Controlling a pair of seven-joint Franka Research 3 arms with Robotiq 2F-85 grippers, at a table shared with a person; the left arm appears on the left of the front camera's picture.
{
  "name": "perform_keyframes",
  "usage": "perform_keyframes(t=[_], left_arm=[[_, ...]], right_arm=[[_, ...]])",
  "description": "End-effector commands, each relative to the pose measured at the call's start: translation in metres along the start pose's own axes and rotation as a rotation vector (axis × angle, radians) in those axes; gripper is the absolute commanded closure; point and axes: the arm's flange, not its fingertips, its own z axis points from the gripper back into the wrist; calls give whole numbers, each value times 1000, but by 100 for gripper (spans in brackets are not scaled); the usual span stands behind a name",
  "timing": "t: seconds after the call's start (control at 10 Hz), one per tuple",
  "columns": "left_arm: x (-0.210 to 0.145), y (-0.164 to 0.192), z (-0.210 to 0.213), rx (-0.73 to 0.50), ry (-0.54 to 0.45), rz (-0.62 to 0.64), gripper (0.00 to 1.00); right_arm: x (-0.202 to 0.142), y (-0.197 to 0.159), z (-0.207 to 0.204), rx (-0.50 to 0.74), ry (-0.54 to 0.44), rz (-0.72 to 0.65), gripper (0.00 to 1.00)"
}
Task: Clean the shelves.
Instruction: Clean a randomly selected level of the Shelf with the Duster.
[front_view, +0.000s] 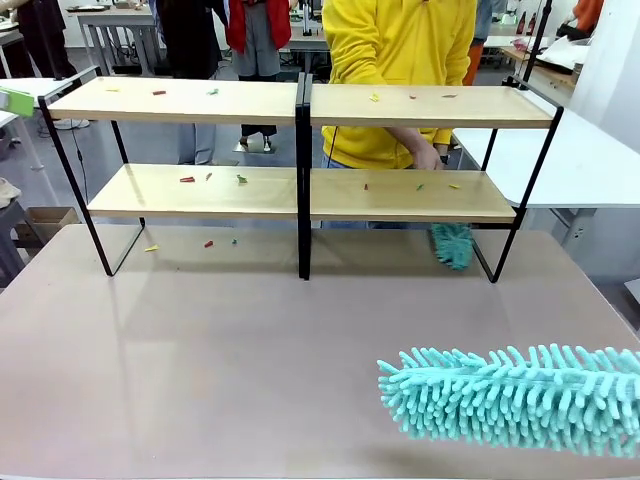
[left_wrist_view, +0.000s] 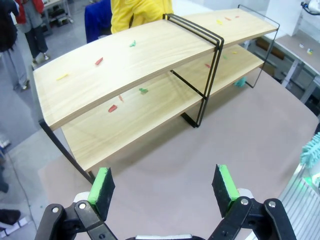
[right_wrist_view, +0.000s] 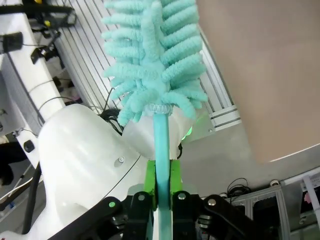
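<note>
Right wrist view has the right gripper (right_wrist_view: 161, 182) pinching the teal chenille duster (right_wrist_view: 155, 50) by its handle, the left gripper (left_wrist_view: 164, 190) spread empty; with the shelves (front_view: 200, 100) at twelve o'clock, sweep the coloured scraps (front_view: 187, 179) lightly along each board toward an edge.

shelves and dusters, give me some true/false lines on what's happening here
1. The right claw is shut on the handle of a teal duster. True.
2. The left claw holds a cloth. False: it is open and empty.
3. Small coloured scraps lie on the shelves. True.
4. That duster is brushing the top boards. False: it is over the table, in front of the shelves.
5. The person wears blue. False: a yellow top.
</note>
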Motion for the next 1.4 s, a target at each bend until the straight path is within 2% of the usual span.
perform_keyframes(t=[0.0, 0.2, 0.3, 0.5, 0.6, 0.7, 0.8, 0.9, 1.0, 1.1, 1.3], left_arm=[[0, 0, 0, -1, -4, 4, 0], [0, 0, 0, -1, -4, 4, 0], [0, 0, 0, -1, -4, 4, 0], [0, 0, 0, -1, -4, 4, 0], [0, 0, 0, -1, -4, 4, 0], [0, 0, 0, -1, -4, 4, 0], [0, 0, 0, -1, -4, 4, 0], [0, 0, 0, -1, -4, 4, 0], [0, 0, 0, -1, -4, 4, 0], [0, 0, 0, -1, -4, 4, 0], [0, 0, 0, -1, -4, 4, 0]], right_arm=[[43, 12, 0, -48, -66, -23, 88], [139, 18, -13, -88, -42, -37, 88], [184, 21, -25, -120, -48, -111, 88], [269, 22, -51, -166, -30, -160, 88], [297, 23, -63, -174, -108, -166, 88], [282, 25, -59, -188, -9, -82, 88], [268, 28, -75, -170, -64, -118, 88], [268, 28, -75, -170, -64, -118, 88], [293, 22, -78, -164, -47, -107, 88], [307, 13, -80, -214, -132, -153, 88], [361, -11, -85, -201, -259, -247, 88]])
